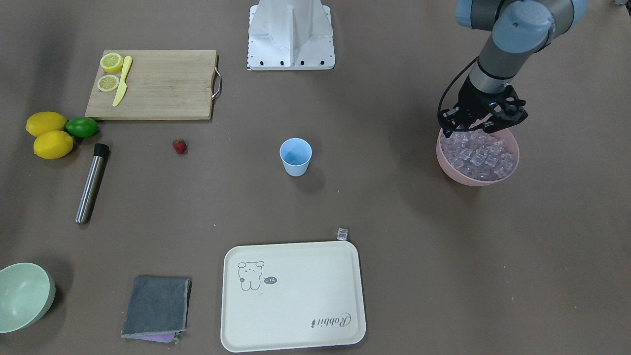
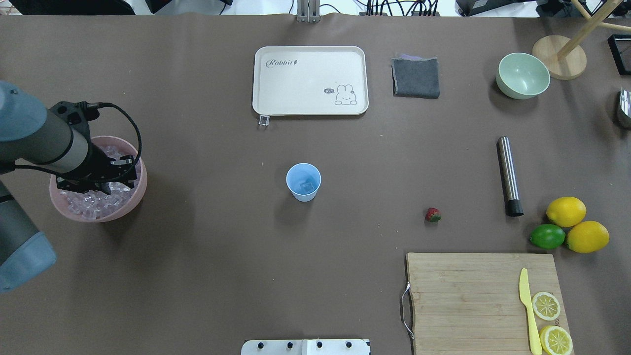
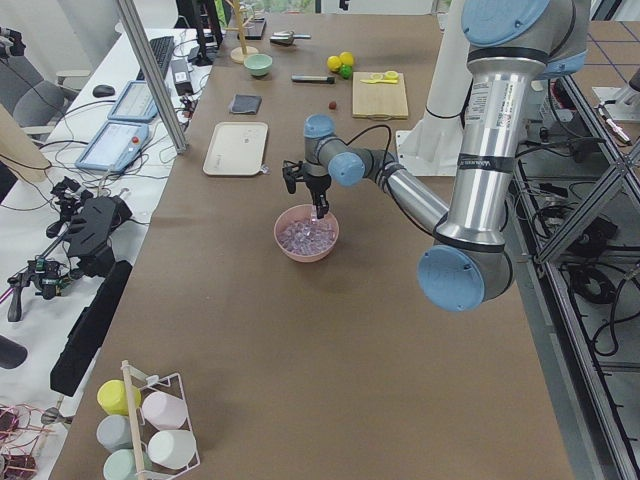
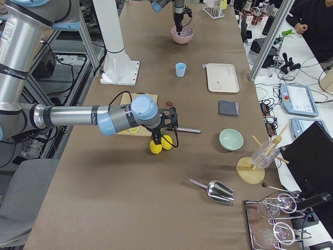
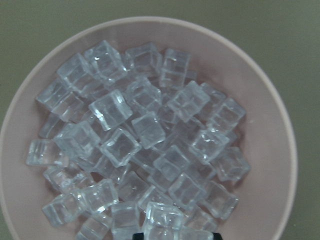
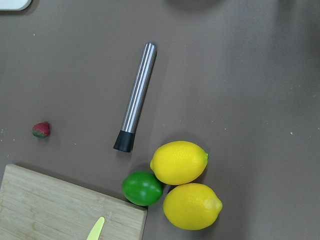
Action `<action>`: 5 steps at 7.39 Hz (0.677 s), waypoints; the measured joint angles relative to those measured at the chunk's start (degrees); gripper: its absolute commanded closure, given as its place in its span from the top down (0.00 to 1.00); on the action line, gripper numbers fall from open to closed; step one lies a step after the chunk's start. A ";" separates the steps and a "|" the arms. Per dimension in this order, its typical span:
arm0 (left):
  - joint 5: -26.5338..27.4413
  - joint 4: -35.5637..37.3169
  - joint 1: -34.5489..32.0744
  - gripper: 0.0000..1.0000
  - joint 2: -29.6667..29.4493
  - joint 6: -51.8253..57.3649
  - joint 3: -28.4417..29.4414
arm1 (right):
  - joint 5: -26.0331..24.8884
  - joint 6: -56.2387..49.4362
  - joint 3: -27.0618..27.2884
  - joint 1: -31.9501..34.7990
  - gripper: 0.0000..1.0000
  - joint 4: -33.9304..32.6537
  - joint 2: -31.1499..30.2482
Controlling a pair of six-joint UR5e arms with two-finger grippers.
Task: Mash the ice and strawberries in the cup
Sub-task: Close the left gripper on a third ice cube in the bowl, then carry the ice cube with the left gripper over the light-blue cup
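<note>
Hanging over the pink bowl [image 5: 281, 125], the left pincer [image 1: 472, 130] is reaching down with its fingers closed on ice, tips at the heap of ice [image 5: 150, 145]. The light blue cup [image 2: 303, 182] is standing upright mid-surface, well apart from that bowl, with one cube showing inside, while the strawberry [image 2: 433, 214] is lying on bare surface between cup and steel muddler [image 2: 508, 176]; a stray cube [image 2: 264, 120] is sitting just beside the cream tray [image 2: 276, 88]. The right pincer [image 4: 165, 139] is hanging over the lemons [image 6: 179, 162] and lime [image 6: 143, 188]; it is released.
</note>
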 measured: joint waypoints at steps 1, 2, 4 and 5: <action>0.01 2.73 0.07 0.00 -4.75 -0.73 0.57 | 0.04 0.00 0.00 -0.02 1.00 0.00 0.03; 0.02 5.01 0.42 0.00 -10.25 -2.77 1.91 | 0.04 0.01 0.00 -0.03 1.00 -0.03 0.07; 0.27 6.55 2.97 0.00 -20.28 -8.27 6.00 | -0.01 0.01 -0.05 -0.04 1.00 -0.11 0.15; 0.43 6.57 4.57 0.00 -24.86 -10.37 8.72 | -0.01 0.01 -0.09 -0.04 1.00 -0.13 0.17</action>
